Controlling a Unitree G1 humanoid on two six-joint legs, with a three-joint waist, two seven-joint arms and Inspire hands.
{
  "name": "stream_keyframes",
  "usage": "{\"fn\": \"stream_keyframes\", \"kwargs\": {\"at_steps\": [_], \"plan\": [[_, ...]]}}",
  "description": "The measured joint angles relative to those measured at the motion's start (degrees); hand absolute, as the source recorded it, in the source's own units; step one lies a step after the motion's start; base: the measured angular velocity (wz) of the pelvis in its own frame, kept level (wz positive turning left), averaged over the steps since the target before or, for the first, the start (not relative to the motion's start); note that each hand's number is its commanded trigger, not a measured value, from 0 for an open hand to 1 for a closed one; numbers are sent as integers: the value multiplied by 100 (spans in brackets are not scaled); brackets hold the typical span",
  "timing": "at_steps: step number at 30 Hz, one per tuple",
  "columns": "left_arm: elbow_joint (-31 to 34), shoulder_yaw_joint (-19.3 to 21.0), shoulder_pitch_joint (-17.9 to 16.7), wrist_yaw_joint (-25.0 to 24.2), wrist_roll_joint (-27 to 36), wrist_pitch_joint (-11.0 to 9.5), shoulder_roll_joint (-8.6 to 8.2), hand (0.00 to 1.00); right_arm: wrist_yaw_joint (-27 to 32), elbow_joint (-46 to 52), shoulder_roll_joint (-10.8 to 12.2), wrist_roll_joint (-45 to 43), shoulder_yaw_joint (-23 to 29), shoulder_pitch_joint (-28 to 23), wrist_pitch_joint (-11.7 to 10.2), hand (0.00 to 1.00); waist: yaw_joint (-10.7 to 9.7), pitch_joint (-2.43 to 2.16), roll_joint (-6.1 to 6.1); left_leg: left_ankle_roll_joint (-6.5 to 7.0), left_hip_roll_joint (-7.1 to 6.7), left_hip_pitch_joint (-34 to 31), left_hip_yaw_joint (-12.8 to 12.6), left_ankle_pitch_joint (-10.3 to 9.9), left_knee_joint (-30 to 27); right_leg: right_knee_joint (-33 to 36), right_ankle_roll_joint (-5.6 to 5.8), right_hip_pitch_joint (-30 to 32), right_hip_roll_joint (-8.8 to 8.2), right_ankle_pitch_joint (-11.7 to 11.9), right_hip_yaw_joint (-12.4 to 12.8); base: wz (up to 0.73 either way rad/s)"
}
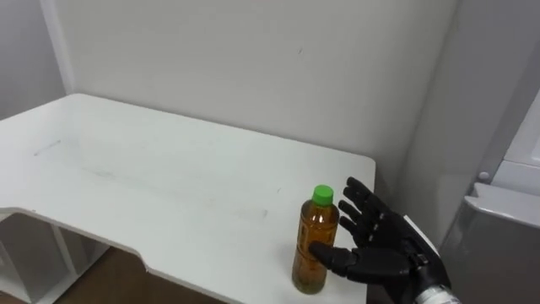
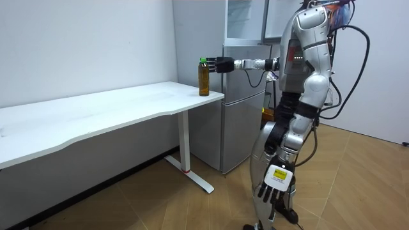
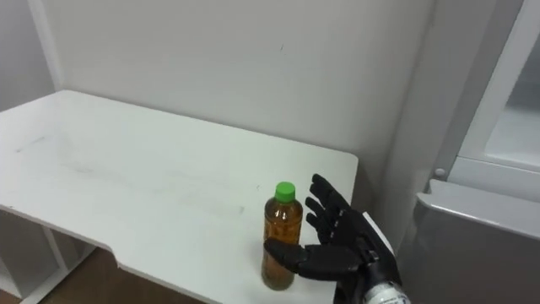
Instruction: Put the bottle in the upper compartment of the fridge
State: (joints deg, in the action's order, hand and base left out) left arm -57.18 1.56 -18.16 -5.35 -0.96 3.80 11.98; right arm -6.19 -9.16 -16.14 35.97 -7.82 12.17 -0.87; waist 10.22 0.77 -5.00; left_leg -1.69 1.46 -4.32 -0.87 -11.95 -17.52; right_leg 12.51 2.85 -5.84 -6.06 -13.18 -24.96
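A clear bottle (image 1: 316, 245) of amber drink with a green cap stands upright near the right front corner of the white table (image 1: 169, 169). My right hand (image 1: 380, 249) is open just to the bottle's right, fingers spread and straight. The thumb reaches across the bottle's lower front and seems to touch it. In the room view the bottle (image 2: 204, 78) stands at the table's end with my right hand (image 2: 223, 64) held out level against it. My left hand (image 2: 276, 190) hangs by my side with relaxed fingers.
A grey fridge (image 2: 246, 115) stands right beside the table's end, its upper compartment (image 2: 246, 19) open with shelves showing. It fills the right edge of the eye views (image 1: 502, 211). A white wall runs behind the table. I stand on the wooden floor in front of the fridge.
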Motion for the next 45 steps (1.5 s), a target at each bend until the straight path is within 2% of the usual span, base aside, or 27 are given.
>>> {"fn": "stream_keyframes", "kwargs": {"at_steps": [5,8,10,17,26,31,36,42,45], "plan": [[-21,4,89,0,-95,20,-1,0,194,0,3,-3,-2,139,0,0,78,10,16,5,-1,-68,23,3,-11,9,-6,30,5,4,-15,1],[-18,-1,169,0,-99,121,-1,0,396,-32,11,-3,-22,280,4,0,130,9,16,6,-3,-144,63,3,-43,13,-22,93,10,13,-44,7],[-18,-54,186,0,-97,218,5,0,581,-186,18,-21,-138,438,36,0,142,11,18,8,-12,-167,91,2,-115,16,-24,92,9,15,-47,4],[-20,-191,238,0,-98,252,9,0,1215,-417,17,-164,-445,584,48,0,158,17,27,8,-13,-165,94,3,-118,19,-24,87,9,15,-57,0],[-15,-209,234,0,-246,262,12,0,2102,-626,33,-1205,-525,601,47,0,322,30,-4,8,-15,-166,108,9,-57,23,-23,86,8,14,-81,1],[-4,-420,240,1,-248,323,28,0,2612,-1101,87,-1503,-777,757,45,0,389,33,1,8,-18,-203,132,8,-63,11,-23,90,11,15,-104,3],[39,-457,219,2,-246,400,27,0,2878,-1258,146,-1636,-911,756,63,0,402,49,29,8,-32,-252,202,9,-93,4,-22,98,12,15,-181,7],[120,-509,204,3,-246,461,23,0,3130,-1387,303,-1633,-903,757,72,0,416,46,41,11,-52,-297,264,13,-129,2,-22,99,12,15,-207,6],[209,-510,181,4,-247,468,23,0,3183,-1494,312,-1633,-905,756,72,0,423,45,56,14,-59,-303,278,14,-128,2,-22,94,10,15,-212,1]]}}
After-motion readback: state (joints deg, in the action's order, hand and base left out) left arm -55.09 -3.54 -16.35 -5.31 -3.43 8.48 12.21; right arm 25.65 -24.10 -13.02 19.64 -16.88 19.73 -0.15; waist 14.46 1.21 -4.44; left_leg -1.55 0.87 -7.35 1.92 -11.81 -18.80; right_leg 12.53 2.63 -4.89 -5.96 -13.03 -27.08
